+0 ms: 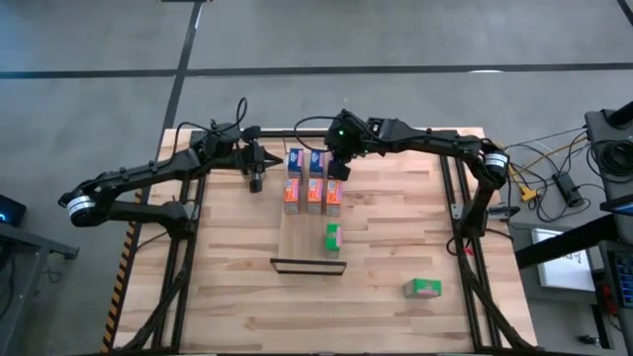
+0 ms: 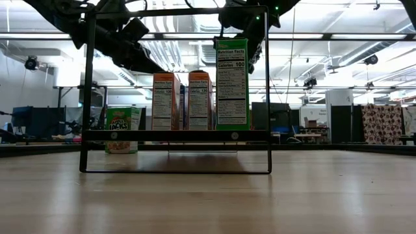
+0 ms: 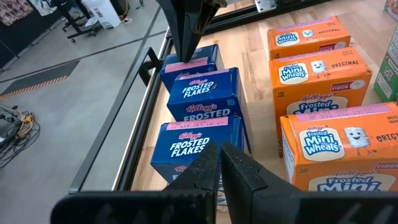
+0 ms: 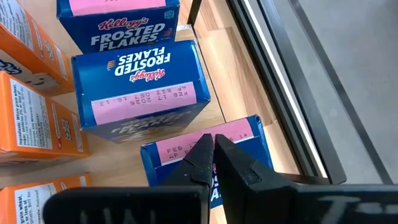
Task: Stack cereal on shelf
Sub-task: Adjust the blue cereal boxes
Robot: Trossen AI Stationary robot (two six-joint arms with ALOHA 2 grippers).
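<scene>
The shelf (image 1: 309,252) is a light wood panel with a dark lip (image 1: 308,267) at its near end. Three blue cereal boxes (image 3: 205,93) stand upright on it in a far row, with three orange boxes (image 1: 315,195) in front of them. One green box (image 1: 333,237) stands upright nearer the lip, and another green box (image 1: 422,288) lies on the table at the near right. My right gripper (image 4: 212,155) is shut, pointing down over the right-end blue box (image 4: 242,140). My left gripper (image 1: 255,181) is shut and empty, just left of the shelf. My right gripper's shut fingertips (image 3: 185,53) come from above, pointing down, at the pink top (image 4: 233,134) of the right-end blue box. The box stands upright on the shelf. I cannot tell whether the tips touch it.
The planked tabletop (image 1: 227,287) lies bare left and right of the shelf. Dark frame rails (image 1: 450,188) run along both sides of the table. In the low view the shelf's dark lip frame (image 2: 175,136) stands in front of the boxes.
</scene>
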